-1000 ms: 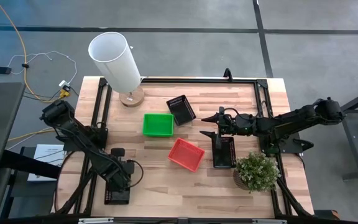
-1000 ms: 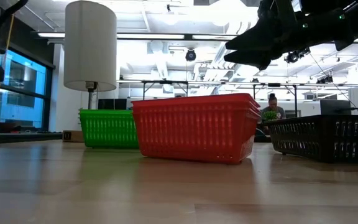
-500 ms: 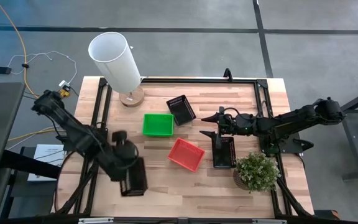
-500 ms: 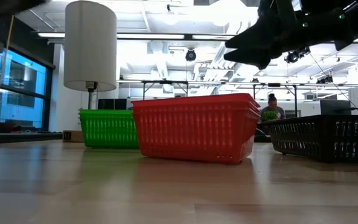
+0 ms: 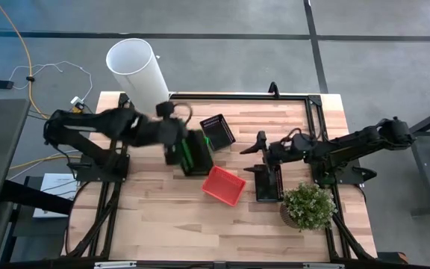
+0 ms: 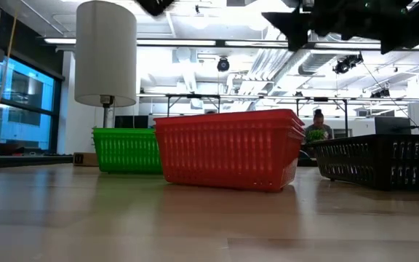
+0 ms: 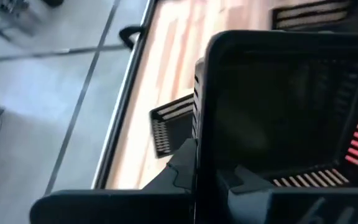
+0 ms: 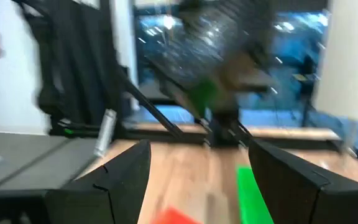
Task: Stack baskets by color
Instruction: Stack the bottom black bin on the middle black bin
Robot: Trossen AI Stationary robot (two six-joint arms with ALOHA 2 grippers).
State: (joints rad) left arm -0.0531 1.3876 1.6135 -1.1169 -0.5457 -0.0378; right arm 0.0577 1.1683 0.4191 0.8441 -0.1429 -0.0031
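The red basket (image 6: 228, 149) had ribbed, perforated walls, and the green basket (image 6: 126, 150) beside it showed the same mesh. Two black baskets (image 5: 217, 130) (image 5: 269, 184) were dark mesh. The lamp (image 5: 138, 72) was white, the plant (image 5: 308, 206) green, the table (image 5: 200, 224) pale wood

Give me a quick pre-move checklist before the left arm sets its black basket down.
1. Left gripper shut on carried black basket: ok.
2. Carried basket over a black stack: not ok, it hangs above the green baskets.
3. Black basket by the table's far edge free of both arms: ok.
4. Right gripper open and holding nothing, above the right-hand black basket: ok.
5. Red baskets nested: ok in the low view.
6. Number of baskets in each pile: cannot tell.
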